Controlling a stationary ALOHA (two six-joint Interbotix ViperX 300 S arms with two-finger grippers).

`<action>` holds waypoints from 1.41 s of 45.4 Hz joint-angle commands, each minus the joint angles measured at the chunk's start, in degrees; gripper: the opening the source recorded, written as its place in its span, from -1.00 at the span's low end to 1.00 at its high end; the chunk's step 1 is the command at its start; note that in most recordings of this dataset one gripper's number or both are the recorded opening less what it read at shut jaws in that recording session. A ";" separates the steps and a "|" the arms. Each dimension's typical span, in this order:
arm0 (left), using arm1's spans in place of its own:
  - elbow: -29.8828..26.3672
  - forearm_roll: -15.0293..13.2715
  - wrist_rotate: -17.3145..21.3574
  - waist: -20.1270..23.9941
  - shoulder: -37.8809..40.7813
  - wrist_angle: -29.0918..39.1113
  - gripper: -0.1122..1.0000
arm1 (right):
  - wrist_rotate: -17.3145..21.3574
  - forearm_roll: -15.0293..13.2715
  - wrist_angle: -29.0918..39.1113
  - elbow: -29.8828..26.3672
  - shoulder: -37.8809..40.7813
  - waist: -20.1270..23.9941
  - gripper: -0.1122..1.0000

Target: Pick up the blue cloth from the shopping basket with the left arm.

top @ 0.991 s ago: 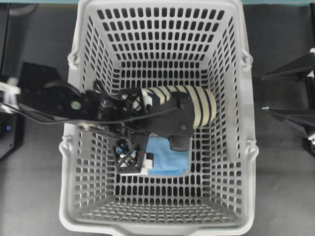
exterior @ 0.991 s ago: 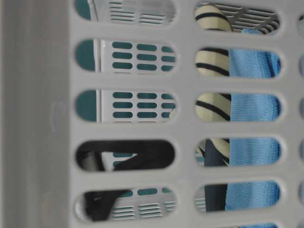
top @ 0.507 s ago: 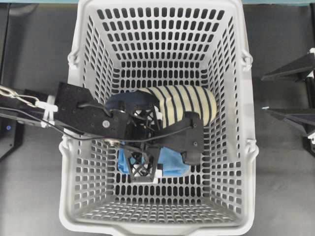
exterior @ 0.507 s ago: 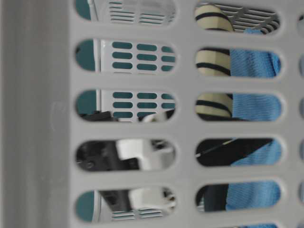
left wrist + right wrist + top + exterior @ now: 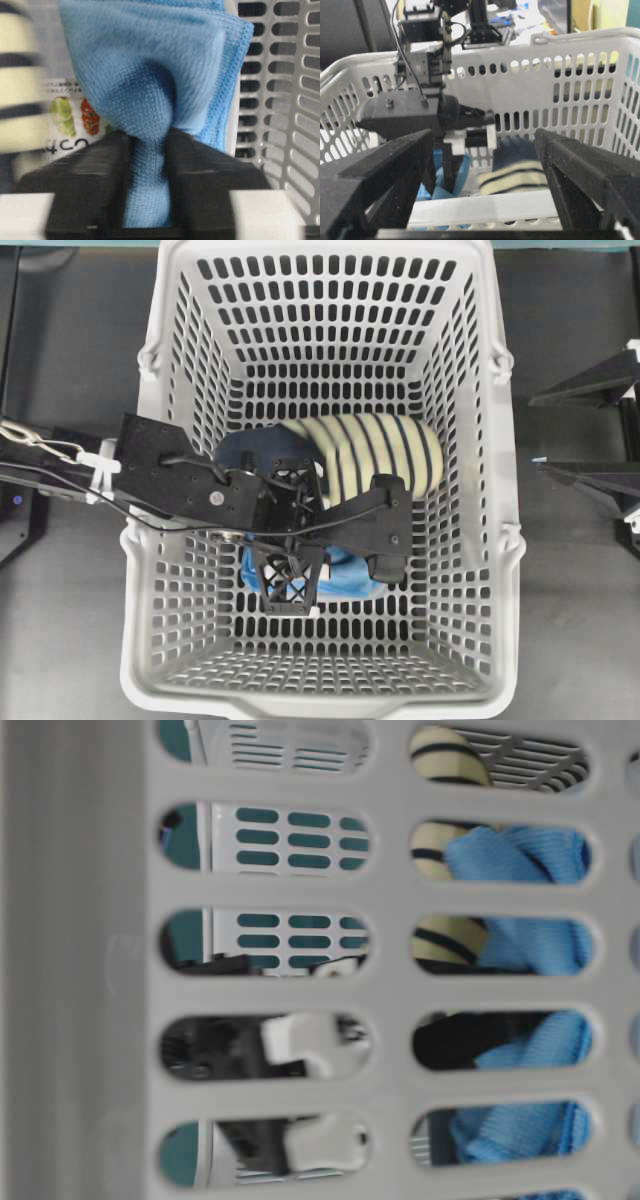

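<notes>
The light-grey shopping basket [image 5: 505,500] fills the overhead view. My left gripper [image 5: 300,575] is down inside it and shut on the blue cloth [image 5: 350,578]. In the left wrist view the blue cloth [image 5: 150,85] is pinched into a narrow fold between the black fingers [image 5: 95,185], and it fans out beyond them. Through the basket slots at table level the blue cloth [image 5: 530,945] looks bunched and lifted. My right gripper [image 5: 585,435] is open and empty outside the basket's right wall; it also shows in the right wrist view [image 5: 485,195].
A navy-and-cream striped fabric roll [image 5: 385,455] lies just behind the cloth, touching the left arm [image 5: 180,480]. A white package with a fruit picture [image 5: 67,120] sits under the cloth. The basket rim [image 5: 485,205] stands between the right gripper and the cloth.
The left gripper came down over the cloth and shut on it. The cloth, flat before, is now bunched and pulled up between the fingers. The right arm has not moved.
</notes>
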 commanded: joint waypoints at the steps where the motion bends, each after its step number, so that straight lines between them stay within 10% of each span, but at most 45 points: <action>1: -2.02 0.18 0.09 -0.18 -2.55 0.09 -0.58 | 0.09 0.09 -0.18 -0.70 0.35 -0.09 0.62; 31: -30.94 0.18 -0.26 -0.35 -4.66 29.27 -0.58 | 0.18 0.09 -0.18 -0.62 0.35 0.00 0.62; 64: -31.73 0.18 -0.26 -0.26 -3.96 31.29 -0.58 | 0.26 0.09 -0.53 -0.70 0.26 0.00 0.62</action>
